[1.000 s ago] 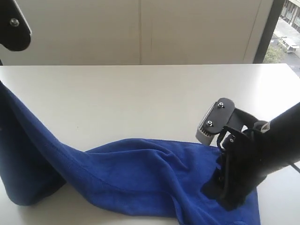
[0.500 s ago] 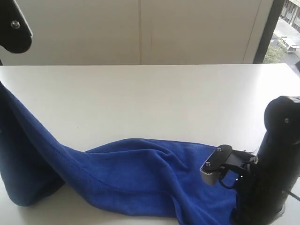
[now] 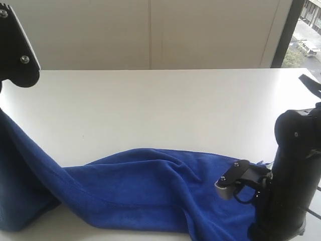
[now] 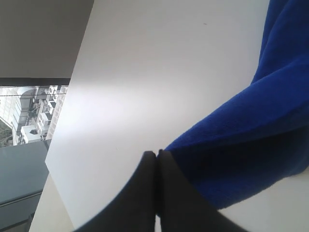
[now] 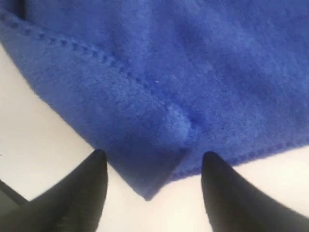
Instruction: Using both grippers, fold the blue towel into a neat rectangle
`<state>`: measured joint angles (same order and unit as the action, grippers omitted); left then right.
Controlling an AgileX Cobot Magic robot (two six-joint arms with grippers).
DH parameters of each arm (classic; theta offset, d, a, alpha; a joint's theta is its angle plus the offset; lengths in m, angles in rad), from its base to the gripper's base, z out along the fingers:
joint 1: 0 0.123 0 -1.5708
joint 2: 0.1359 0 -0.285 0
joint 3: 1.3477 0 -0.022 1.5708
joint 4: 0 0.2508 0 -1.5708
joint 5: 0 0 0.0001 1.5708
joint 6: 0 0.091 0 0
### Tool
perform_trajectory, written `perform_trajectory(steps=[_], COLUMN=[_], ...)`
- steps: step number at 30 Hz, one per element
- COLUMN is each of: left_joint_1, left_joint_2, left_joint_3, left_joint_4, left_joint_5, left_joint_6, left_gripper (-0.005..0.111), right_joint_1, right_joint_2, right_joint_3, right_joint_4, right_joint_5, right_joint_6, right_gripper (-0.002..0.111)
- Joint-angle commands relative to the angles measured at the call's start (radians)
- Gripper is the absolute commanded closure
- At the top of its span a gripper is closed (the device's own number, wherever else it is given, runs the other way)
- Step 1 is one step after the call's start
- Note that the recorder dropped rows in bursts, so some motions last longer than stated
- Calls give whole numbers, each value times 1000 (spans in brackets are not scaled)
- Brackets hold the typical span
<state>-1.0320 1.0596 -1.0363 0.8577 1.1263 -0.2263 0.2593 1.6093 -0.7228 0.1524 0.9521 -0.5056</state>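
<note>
Blue towel (image 3: pixel 150 186) strewn along the near desk (image 3: pixel 160 100) edge, left end lifted off the desk by left hand (image 4: pixel 155 157), fingers pinched together on it, right hand (image 5: pixel 152 159) spread wide, astride the towel's right corner

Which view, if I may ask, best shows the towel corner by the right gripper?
The right wrist view: the blue towel's corner lies between the open right gripper's fingers. The exterior view hides it behind the right arm; the left wrist view shows only the towel's other end, at the left gripper.
</note>
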Motion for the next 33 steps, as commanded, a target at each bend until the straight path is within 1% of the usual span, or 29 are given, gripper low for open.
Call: perform_trajectory(steps=[1, 7, 12, 18, 25, 33], left_joint_1=[-4, -4, -4, -4, -4, -4], left_joint_2=[-13, -13, -13, -13, -13, -13], left_joint_3=[4, 4, 4, 4, 4, 4], left_joint_4=[5, 5, 5, 5, 5, 5], left_joint_5=[72, 70, 70, 70, 70, 56], left_joint_6=[-1, -1, -1, -1, 1, 5], left_gripper=[107, 107, 107, 107, 107, 107], right_joint_1=[-2, -2, -2, -2, -2, -2], right_joint_2=[-1, 29, 76, 76, 76, 76], right_joint_3=[-23, -23, -23, -23, -30, -103], right_joint_4=[-29, 81, 95, 162, 169, 225], right_joint_5=[-2, 28, 49, 46, 51, 154], right_joint_6=[74, 55, 55, -14, -29, -33], right_gripper=[54, 54, 54, 54, 54, 54])
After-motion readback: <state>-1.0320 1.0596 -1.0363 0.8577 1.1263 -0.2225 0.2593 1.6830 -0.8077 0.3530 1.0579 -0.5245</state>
